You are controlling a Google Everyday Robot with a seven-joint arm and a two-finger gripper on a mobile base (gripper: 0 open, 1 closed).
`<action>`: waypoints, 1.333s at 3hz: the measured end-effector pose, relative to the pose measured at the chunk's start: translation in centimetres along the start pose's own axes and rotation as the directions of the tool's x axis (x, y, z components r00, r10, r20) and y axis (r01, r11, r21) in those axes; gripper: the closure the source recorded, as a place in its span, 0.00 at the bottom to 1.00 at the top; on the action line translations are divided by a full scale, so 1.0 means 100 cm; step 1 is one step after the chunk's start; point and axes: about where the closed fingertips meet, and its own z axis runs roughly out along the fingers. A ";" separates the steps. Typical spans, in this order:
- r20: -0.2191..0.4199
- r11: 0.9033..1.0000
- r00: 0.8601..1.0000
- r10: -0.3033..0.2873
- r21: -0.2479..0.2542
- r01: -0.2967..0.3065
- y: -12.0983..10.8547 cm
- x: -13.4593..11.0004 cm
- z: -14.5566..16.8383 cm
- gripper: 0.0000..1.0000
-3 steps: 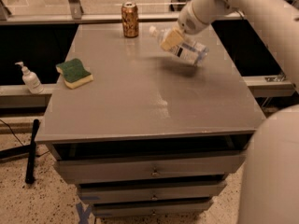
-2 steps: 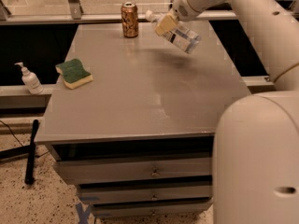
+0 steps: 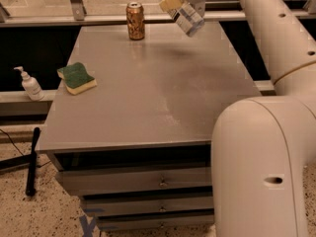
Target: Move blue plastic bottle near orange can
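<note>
The hand [image 3: 173, 0] hangs above the far edge of the worktop [image 3: 148, 98], near the top of the view. It is closed on the bottle [image 3: 188, 19], with a tan finger pad pressed against the bottle's upper part. The bottle is clear of the surface and tilted, its lower end slanting down and to the right. A faint shadow [image 3: 173, 53] lies on the grey top below it.

The can [image 3: 135, 20] stands upright at the back of the worktop, left of the bottle. The two are near each other but apart, with bare surface between them.

A green and yellow sponge [image 3: 76, 77] lies flat near the left edge of the worktop, well apart from the can. Off the worktop, on a lower ledge to the left, a small white soap dispenser [image 3: 30, 85] stands upright.

The white arm [image 3: 261, 28] reaches in from the right, and its large rounded base fills the lower right corner. Under the worktop are stacked drawers [image 3: 148, 181] with small handles. A dark stick [image 3: 32, 162] stands on the speckled floor at the left.
</note>
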 end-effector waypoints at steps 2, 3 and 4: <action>0.305 0.987 0.939 0.158 -0.011 -0.162 -0.005 0.010 0.020 1.00; 0.484 0.976 0.858 0.174 0.028 -0.214 -0.028 0.005 0.021 1.00; 0.627 0.969 0.761 0.167 0.039 -0.245 -0.044 -0.013 0.018 1.00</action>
